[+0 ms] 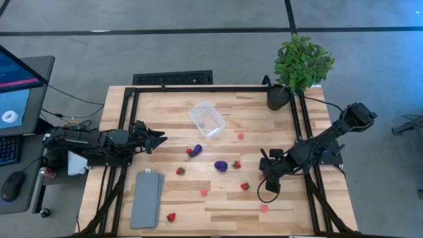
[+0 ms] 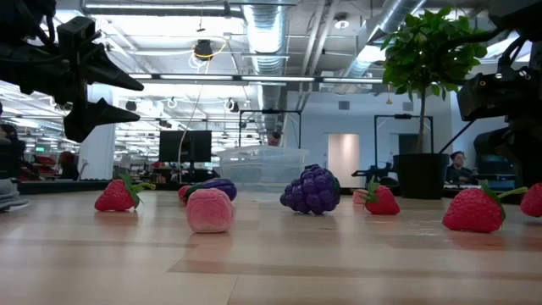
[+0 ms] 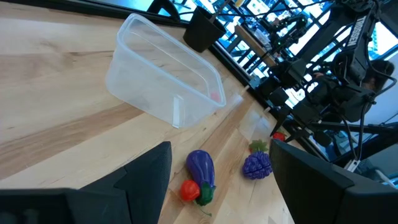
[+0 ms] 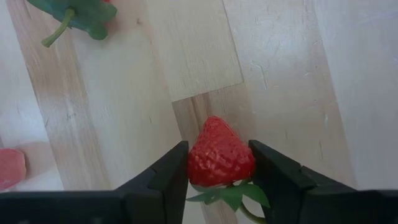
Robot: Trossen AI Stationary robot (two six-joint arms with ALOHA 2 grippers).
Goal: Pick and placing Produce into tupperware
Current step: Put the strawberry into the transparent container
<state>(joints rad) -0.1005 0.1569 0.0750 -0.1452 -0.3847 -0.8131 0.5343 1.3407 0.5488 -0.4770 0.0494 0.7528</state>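
Right gripper sits low over the right side of the table; the tub lies well apart near the far middle, and the left gripper hangs open at the left. Seen from the right wrist, the fingers are clamped on a strawberry.

My right end effector is low at the tabletop, fingers closed on a strawberry. My left end effector waits with fingers apart.
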